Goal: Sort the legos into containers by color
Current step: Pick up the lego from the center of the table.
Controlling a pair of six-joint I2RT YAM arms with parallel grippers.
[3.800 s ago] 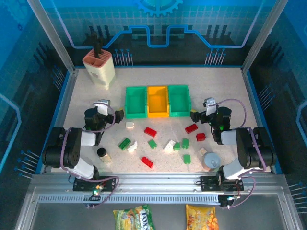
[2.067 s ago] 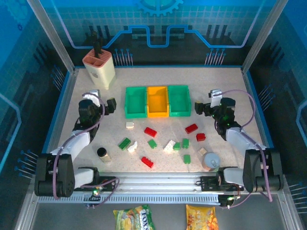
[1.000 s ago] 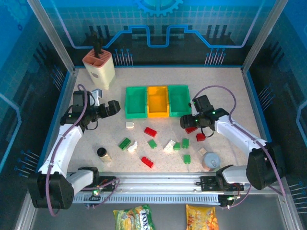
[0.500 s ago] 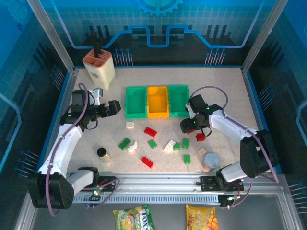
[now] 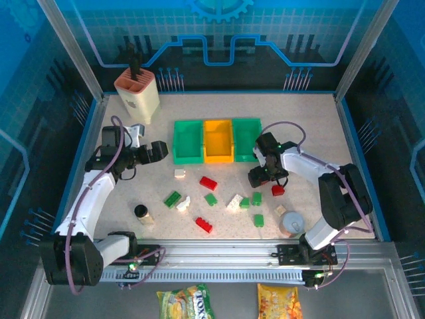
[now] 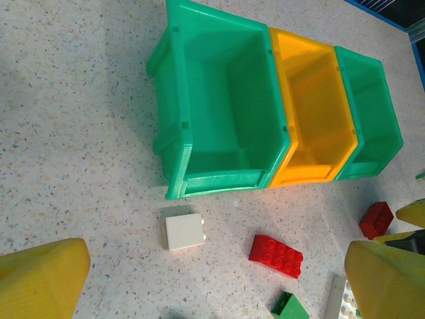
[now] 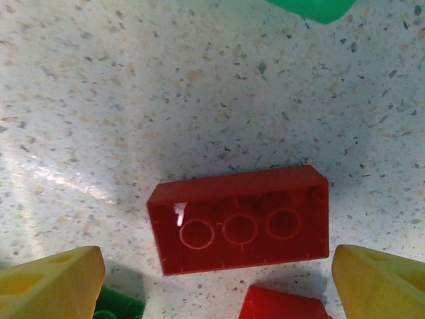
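Right gripper (image 7: pixel 219 282) is down over a red brick (image 7: pixel 240 220) that's lying hollow side up. Its jaws are spread wide, with a gap on either side of the brick. Left gripper (image 6: pixel 212 279) is wide too, holding nothing, just left of the bins (image 5: pixel 188 141) (green, yellow, green in a row). Other legos (image 5: pixel 210 199) are scattered on the table (image 5: pixel 299 119), near side of the bins.

Between the yellow fingertips (image 7: pixel 50 286) of the right tool (image 7: pixel 216 282) lies a red brick (image 7: pixel 239 229) on the beige speckled counter (image 7: pixel 199 100), while ahead of the left tool (image 6: pixel 212 279) sit a green bin (image 6: pixel 219 113), a yellow-orange bin (image 6: pixel 312 113), another green bin (image 6: pixel 368 113) and, nearer, a white brick (image 6: pixel 184 231).
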